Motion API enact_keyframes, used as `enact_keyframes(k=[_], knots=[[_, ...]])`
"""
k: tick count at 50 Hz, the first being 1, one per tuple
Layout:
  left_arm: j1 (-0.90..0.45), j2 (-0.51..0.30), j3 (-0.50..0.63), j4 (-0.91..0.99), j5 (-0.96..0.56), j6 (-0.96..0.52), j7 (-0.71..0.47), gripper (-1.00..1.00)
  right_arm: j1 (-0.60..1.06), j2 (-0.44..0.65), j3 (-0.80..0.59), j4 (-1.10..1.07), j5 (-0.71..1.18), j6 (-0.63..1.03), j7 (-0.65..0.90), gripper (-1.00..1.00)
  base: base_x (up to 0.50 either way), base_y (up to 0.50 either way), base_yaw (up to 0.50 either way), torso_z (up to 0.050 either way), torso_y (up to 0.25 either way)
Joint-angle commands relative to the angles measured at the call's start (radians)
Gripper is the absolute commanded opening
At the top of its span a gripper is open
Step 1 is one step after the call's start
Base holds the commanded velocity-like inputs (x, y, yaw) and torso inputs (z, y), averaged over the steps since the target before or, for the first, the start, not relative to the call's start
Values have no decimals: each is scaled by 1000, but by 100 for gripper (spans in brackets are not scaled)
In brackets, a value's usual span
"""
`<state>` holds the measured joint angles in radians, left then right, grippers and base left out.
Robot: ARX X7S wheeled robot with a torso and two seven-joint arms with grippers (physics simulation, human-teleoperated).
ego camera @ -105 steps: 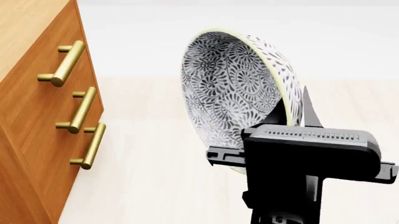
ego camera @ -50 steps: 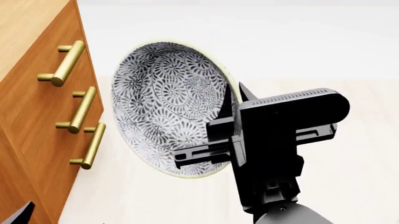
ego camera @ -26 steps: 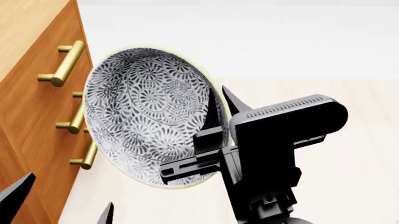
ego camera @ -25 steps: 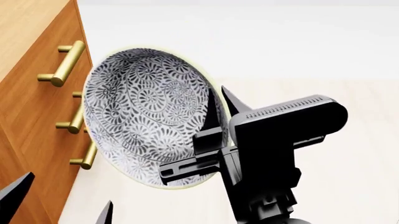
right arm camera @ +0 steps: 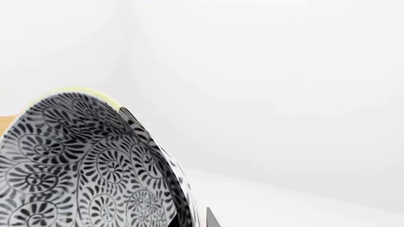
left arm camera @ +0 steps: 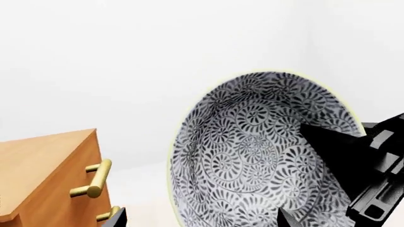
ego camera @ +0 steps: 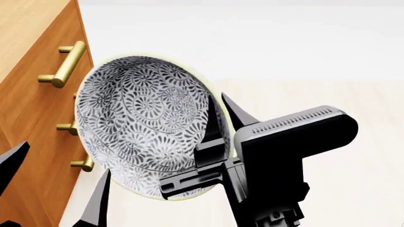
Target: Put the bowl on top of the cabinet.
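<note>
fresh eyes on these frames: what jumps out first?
The deep round white bowl with dense grey-black floral pattern dominates mid-frame in the head view, tipped on edge with its inside facing the camera, pinched at its rim by the right claw. Just beside it, at that view's left, stands the orange-brown wooden cabinet with brass bar handles. The left claw's black fingertips poke in at that view's lower left, open, holding nothing.

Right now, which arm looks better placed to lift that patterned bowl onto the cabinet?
The right. Its gripper already pinches the bowl by the rim, beside the cabinet. The left gripper is open and holds nothing.
</note>
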<state>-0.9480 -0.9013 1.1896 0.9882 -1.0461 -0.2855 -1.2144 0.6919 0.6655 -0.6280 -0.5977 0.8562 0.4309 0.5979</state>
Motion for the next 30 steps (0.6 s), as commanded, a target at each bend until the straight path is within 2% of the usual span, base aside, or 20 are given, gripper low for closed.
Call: enact_keyframes(k=[1, 21, 30], knots=[[-51, 15, -26, -55, -67, -11, 44, 100, -6, 3, 32, -39, -26, -9, -14, -100, 0, 0, 0, 0, 0], [-102, 20, -50, -133, -139, -24, 70, 100, -23, 28, 21, -92, -40, -13, -17, -100, 0, 0, 0, 0, 0], [-81, 22, -52, -195, -132, 2, 113, 100, -37, 33, 21, -88, -45, -26, -22, -100, 0, 0, 0, 0, 0]])
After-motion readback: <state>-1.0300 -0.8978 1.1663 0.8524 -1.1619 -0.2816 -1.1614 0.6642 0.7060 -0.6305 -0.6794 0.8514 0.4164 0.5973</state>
